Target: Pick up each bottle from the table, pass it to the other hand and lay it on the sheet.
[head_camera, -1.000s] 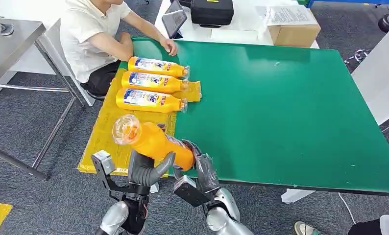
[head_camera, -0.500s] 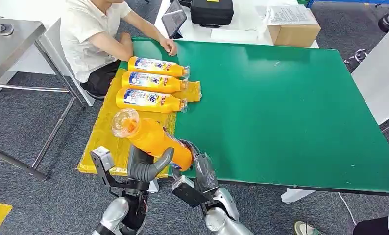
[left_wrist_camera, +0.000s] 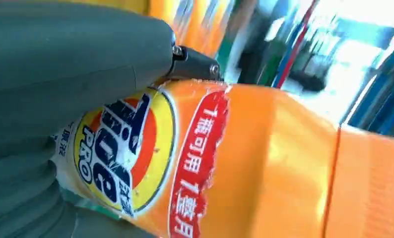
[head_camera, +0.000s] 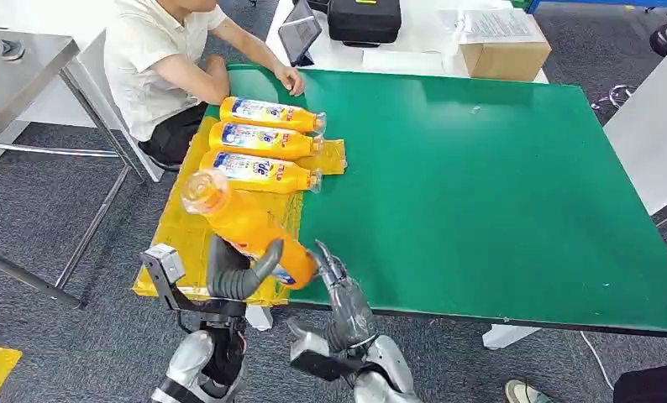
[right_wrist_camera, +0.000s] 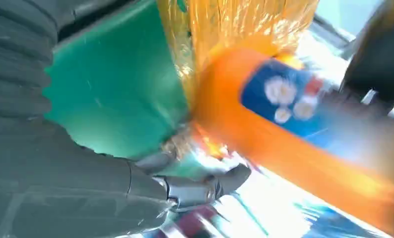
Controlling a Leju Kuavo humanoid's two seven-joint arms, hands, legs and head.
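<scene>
My left hand [head_camera: 233, 277] grips an orange detergent bottle [head_camera: 242, 222] around its lower body, holding it tilted above the near end of the yellow sheet [head_camera: 175, 235], clear cap end pointing up and away. Up close, my left hand [left_wrist_camera: 61, 64] wraps the bottle's label [left_wrist_camera: 135, 158]. My right hand [head_camera: 340, 290] stands just right of the bottle's base with its fingers apart, holding nothing. In the right wrist view the bottle [right_wrist_camera: 264, 134] is a blur beyond my right hand [right_wrist_camera: 61, 163]. Three more orange bottles [head_camera: 259, 141] lie side by side on the sheet's far part.
The green table [head_camera: 481, 185] stretches wide to the right. A seated person [head_camera: 158, 59] at the far left corner rests a hand [head_camera: 291, 79] on the table. Behind stand a tablet [head_camera: 298, 32], a black case [head_camera: 364, 18] and a cardboard box [head_camera: 502, 46].
My left hand has carried the bottle left and further over the sheet. My right hand has come off the bottle's base and dropped back slightly.
</scene>
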